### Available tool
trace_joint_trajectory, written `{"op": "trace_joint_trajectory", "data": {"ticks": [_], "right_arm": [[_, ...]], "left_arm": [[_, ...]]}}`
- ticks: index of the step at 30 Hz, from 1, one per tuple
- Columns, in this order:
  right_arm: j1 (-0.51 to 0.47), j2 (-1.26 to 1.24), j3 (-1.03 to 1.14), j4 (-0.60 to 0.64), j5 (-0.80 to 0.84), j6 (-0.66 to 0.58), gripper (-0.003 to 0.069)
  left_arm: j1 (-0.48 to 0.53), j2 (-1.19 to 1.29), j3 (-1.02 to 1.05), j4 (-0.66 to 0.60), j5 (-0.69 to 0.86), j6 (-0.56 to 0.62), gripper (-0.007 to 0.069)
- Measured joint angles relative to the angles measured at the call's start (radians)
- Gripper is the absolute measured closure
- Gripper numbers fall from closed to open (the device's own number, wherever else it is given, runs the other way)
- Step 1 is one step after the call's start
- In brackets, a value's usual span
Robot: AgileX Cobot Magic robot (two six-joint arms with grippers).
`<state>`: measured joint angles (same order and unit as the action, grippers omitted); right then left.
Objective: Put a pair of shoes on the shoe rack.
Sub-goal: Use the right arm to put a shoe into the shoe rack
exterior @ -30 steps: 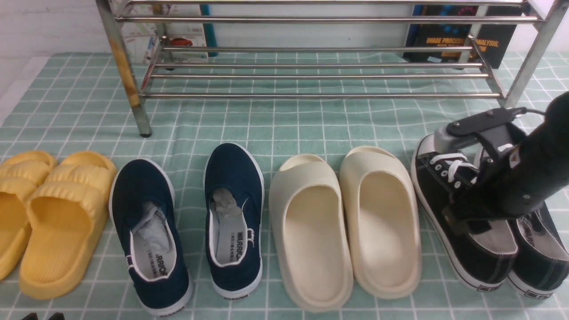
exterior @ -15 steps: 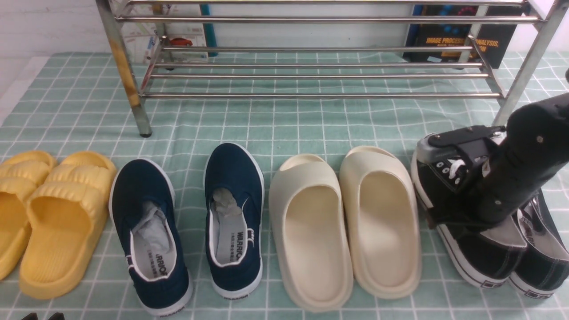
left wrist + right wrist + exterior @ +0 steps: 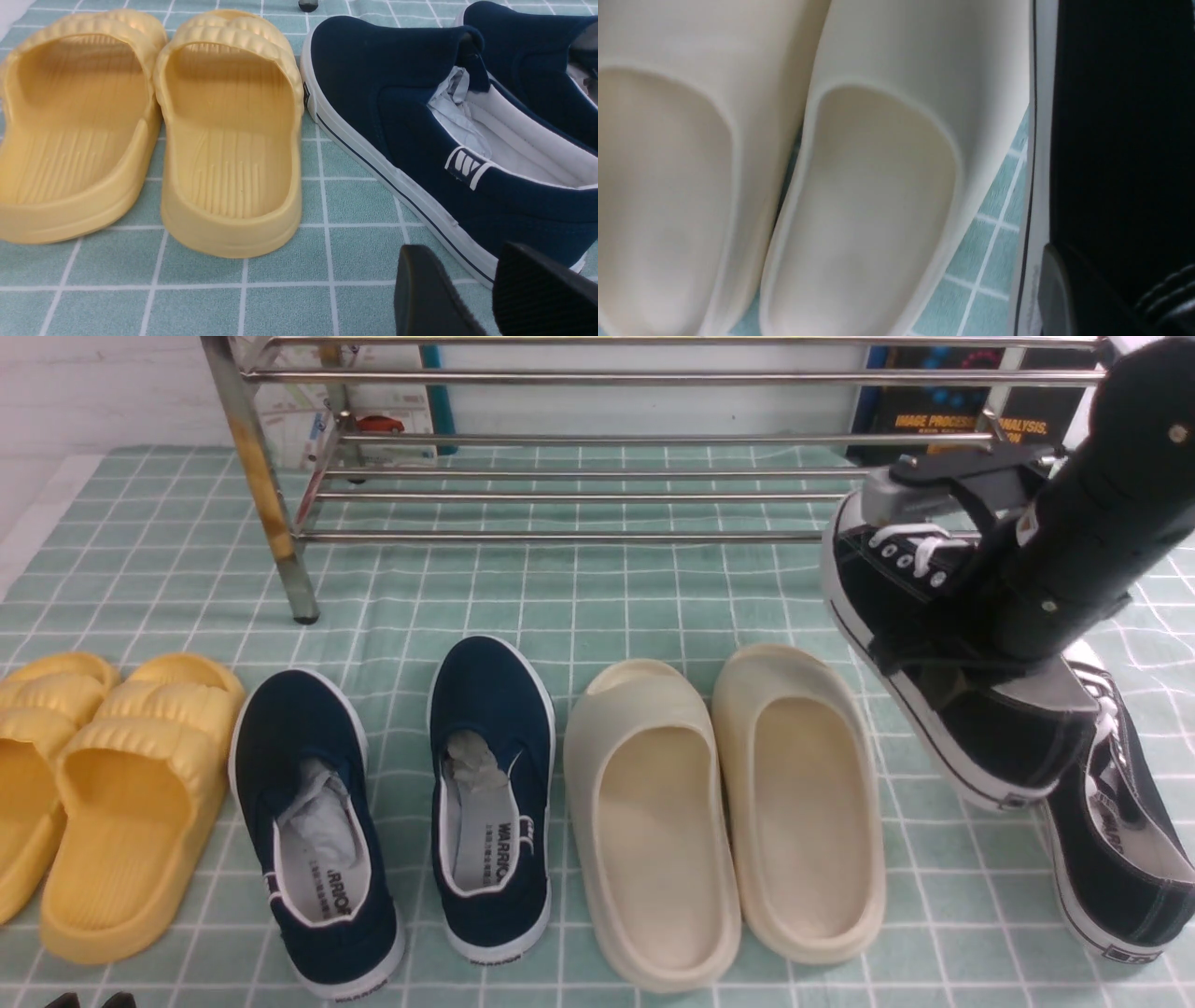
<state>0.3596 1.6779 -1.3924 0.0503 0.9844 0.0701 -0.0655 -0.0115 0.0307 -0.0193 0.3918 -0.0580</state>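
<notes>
**A:** How far along is this?

**B:** Early, I'd say. The shoe rack (image 3: 560, 536) has no shoe on any bar that shows. The right end effector (image 3: 934, 649) is clamped on one black sneaker (image 3: 980, 737), near the laces. That shoe hangs tilted with its toe raised toward the rack's right end, and it looks clear of the counter (image 3: 579, 588).

**A:** And its mate?

**B:** The second black sneaker (image 3: 1111, 859) lies flat on the counter at the far right. In the front view the raised shoe's heel overlaps it.

**A:** What about the left arm?

**B:** The left end effector (image 3: 472, 298) sits low beside a navy slip-on (image 3: 420, 116). Its jaws are a little apart and there is nothing between them.

**A:** So what's left?

**B:** Most of it, as I judge it. The held sneaker has to go over the front bar and be set down. Then the second one needs picking up and placing beside it. The cream slides (image 3: 728, 803) lie just beside the lifted shoe.
</notes>
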Motion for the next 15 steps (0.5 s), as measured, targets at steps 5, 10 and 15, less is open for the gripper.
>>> {"op": "trace_joint_trajectory", "data": {"ticks": [5,10,15], "right_arm": [[-0.009,0.114,-0.147,-0.016,0.000,0.005,0.0642],[-0.009,0.271,-0.358,-0.070,0.006,0.049,0.0641],[-0.020,0.404,-0.572,-0.089,0.050,0.056,0.0641]], "left_arm": [[0.000,0.000,0.000,0.000,0.000,0.000,0.0386],[0.000,0.000,0.000,0.000,0.000,0.000,0.0386],[0.000,0.000,0.000,0.000,0.000,0.000,0.0386]]}}
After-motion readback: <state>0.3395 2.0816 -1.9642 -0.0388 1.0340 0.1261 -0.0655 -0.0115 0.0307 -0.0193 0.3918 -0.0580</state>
